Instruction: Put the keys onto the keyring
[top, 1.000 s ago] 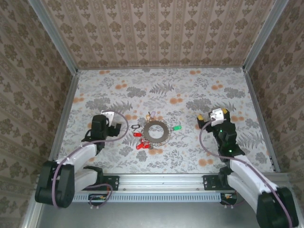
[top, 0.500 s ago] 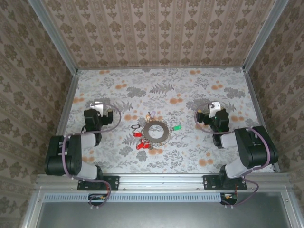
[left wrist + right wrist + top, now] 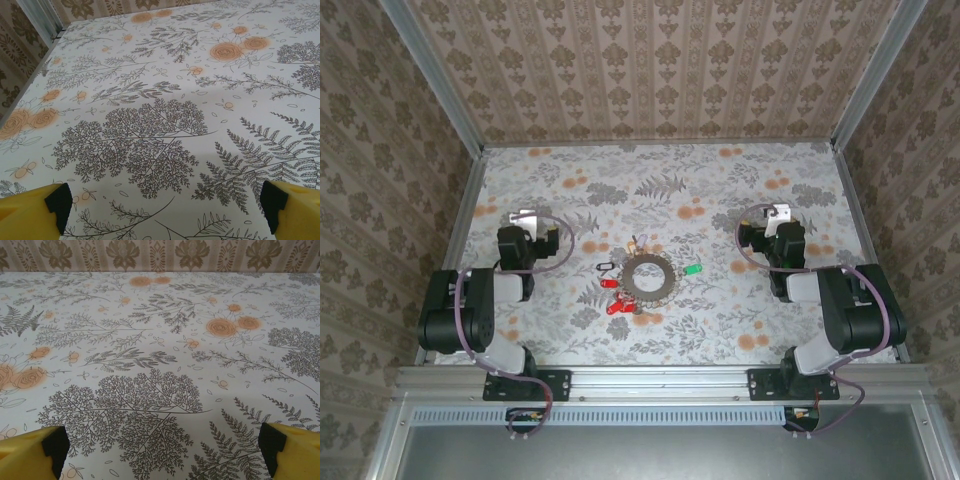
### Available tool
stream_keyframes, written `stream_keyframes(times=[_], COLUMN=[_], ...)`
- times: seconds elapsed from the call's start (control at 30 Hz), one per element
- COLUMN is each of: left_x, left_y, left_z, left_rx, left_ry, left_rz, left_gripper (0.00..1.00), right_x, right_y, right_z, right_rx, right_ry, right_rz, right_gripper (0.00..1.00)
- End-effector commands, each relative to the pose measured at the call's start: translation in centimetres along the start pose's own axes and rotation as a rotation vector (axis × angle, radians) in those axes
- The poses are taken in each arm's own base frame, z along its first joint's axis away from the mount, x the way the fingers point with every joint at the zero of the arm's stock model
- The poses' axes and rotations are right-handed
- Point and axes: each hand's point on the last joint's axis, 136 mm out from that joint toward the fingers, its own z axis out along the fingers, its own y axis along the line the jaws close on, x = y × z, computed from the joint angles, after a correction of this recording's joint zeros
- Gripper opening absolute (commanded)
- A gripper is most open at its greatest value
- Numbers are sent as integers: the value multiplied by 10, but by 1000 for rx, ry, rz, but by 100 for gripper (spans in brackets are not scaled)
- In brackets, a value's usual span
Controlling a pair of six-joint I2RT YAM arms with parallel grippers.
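The keyring (image 3: 647,277), a flat mottled grey-brown ring, lies at the table's middle. Small keys lie around it: a green one (image 3: 692,269) to its right, red ones (image 3: 617,306) at its lower left, a black one (image 3: 601,267) to its left and a pinkish one (image 3: 638,243) above it. My left gripper (image 3: 527,222) sits well to the left of the ring, and its wrist view (image 3: 167,210) shows it open over bare cloth. Well to the right is my right gripper (image 3: 776,217), open (image 3: 162,447) with nothing between its yellow fingers (image 3: 30,450).
A floral tablecloth (image 3: 720,330) covers the table. Patterned walls with metal frame posts (image 3: 470,215) close in the left, right and back. Both arms are folded back near their bases at the near edge.
Both arms have folded back. The left gripper has drawn away from the keyring to the left and back, the right gripper slightly back. The keys and the ring have not moved.
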Motion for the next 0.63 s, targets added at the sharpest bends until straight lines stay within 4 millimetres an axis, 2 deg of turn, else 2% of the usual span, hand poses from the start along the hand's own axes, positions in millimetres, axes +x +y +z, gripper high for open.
stream_keyframes(times=[0.0,0.6], left_x=[-15,-14], left_y=[-1,-1], left_z=[1,1], left_rx=[10,16], left_ry=[-47,-44], left_rz=[-21,-25], left_gripper=[100,100], right_x=[-8,-7], right_y=[-4,-5], right_z=[2,1], right_rx=[21,33], right_ry=[-13,-11], right_rz=[23,23], right_gripper=[100,100])
